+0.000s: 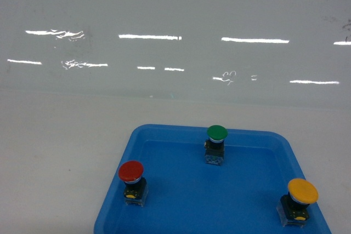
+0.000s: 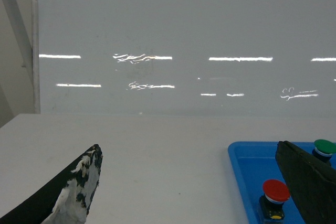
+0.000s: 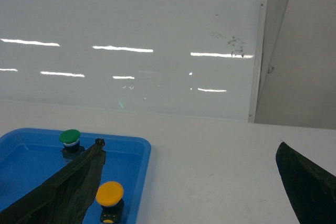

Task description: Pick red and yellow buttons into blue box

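Note:
The red button [image 1: 131,172] stands upright at the near left of a shallow blue tray [image 1: 181,132]. The yellow button [image 1: 303,190] stands at the tray's near right. The blue box is out of view. Neither gripper shows in the head view. My left gripper [image 2: 189,148] hangs open over bare table to the left of the tray, with the red button [image 2: 275,191] beside its right finger. My right gripper [image 3: 189,143] hangs open to the right of the tray, its left finger passing just left of the yellow button [image 3: 109,193]. Both hold nothing.
A green-capped button [image 1: 216,132] stands at the back middle of the tray. The tray sits on a white table [image 1: 60,152] that ends at a glossy white wall [image 1: 175,26]. Wall corners show at the far left [image 2: 34,51] and far right [image 3: 260,51].

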Available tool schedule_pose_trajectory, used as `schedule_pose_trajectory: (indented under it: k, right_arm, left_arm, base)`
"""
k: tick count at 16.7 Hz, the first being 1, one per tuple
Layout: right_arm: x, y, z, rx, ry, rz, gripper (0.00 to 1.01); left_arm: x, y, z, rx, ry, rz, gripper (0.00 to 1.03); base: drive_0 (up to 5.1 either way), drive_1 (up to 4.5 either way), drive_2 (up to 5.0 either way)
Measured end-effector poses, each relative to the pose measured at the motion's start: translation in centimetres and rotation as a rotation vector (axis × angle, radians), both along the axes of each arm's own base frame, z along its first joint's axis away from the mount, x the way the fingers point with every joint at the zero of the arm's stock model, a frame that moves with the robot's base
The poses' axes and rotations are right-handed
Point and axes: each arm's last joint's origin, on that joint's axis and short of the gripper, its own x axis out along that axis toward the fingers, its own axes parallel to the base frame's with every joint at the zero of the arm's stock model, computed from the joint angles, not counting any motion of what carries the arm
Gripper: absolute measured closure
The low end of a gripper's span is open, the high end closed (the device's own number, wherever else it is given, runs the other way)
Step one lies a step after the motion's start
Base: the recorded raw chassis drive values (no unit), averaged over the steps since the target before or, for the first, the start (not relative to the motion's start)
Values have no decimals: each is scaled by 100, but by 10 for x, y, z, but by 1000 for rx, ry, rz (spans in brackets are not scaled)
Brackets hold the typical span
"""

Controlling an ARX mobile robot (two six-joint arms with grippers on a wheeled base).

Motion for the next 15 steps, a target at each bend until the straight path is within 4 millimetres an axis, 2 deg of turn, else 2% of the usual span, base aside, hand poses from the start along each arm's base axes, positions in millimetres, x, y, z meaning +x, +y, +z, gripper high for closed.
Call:
schedule_pose_trajectory:
  k: [15]
  right_arm:
    - [0,0,0,0,0,0,3]
  left_arm:
    - [0,0,0,0,0,0,5]
  base:
    - [0,0,0]
